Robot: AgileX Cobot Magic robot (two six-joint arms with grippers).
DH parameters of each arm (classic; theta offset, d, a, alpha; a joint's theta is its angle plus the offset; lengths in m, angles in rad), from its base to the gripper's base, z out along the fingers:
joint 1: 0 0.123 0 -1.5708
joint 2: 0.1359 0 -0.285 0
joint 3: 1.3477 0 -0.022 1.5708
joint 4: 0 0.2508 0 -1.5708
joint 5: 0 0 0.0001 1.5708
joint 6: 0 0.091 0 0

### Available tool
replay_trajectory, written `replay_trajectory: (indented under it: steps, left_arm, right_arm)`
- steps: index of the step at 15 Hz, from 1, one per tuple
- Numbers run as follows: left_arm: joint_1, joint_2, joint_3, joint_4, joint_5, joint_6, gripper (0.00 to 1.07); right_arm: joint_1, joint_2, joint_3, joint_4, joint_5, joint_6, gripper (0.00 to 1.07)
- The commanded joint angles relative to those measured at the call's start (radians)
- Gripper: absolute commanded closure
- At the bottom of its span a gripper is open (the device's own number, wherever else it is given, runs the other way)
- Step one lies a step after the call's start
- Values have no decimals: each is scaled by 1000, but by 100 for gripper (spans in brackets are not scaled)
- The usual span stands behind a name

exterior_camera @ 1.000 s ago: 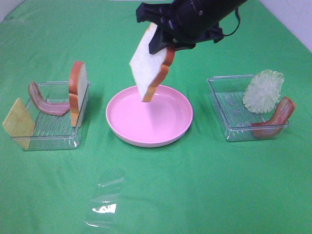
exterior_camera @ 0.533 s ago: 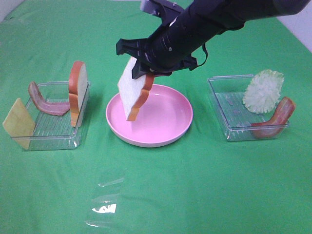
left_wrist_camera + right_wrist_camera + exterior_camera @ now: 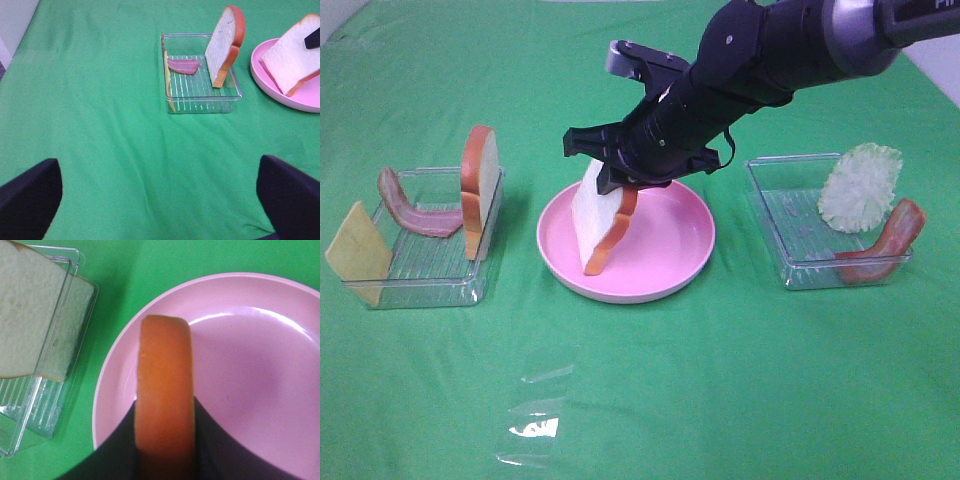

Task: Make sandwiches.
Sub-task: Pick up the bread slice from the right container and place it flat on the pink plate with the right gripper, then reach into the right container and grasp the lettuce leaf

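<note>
My right gripper [image 3: 625,178] is shut on a white bread slice with orange-brown crust [image 3: 598,225], held on edge and tilted, with its lower corner down on the round pink plate [image 3: 692,262]. The right wrist view shows the crust [image 3: 164,390] between my dark fingers [image 3: 212,450] above the plate [image 3: 245,370]. A second bread slice [image 3: 478,188], a bacon strip [image 3: 412,210] and a yellow cheese square [image 3: 358,252] stand in the left clear tray [image 3: 425,290]. Lettuce [image 3: 860,186] and bacon [image 3: 886,244] lie in the right tray [image 3: 790,225]. My left gripper [image 3: 157,167] is open and empty, hovering over the cloth short of the left tray [image 3: 200,102].
A green cloth covers the table. A crumpled piece of clear plastic [image 3: 535,410] lies on the cloth near the front, below the plate. The right arm stretches from the upper right across the plate's back edge.
The right gripper has come down and to the left with the bread slice, from high above the plate to its left part, where the slice's lower corner now meets the plate.
</note>
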Motion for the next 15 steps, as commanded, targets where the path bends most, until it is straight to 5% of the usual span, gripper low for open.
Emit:
replay_trajectory:
  steps: [1,4,11,15]
  left_arm:
    - [2,-4,4,-2,-4,0,9]
    - [2,-4,4,-2,-4,0,9]
    - [2,-4,4,-2,-4,0,9]
    - [2,-4,4,-3,-4,0,9]
  right_arm:
    - [1,4,-7,-67,-22,-4,45]
    - [1,4,-7,-153,6,-4,11]
    - [1,-86,-13,-483,193,137,10]
    - [0,-118,-150,-647,523,201,10]
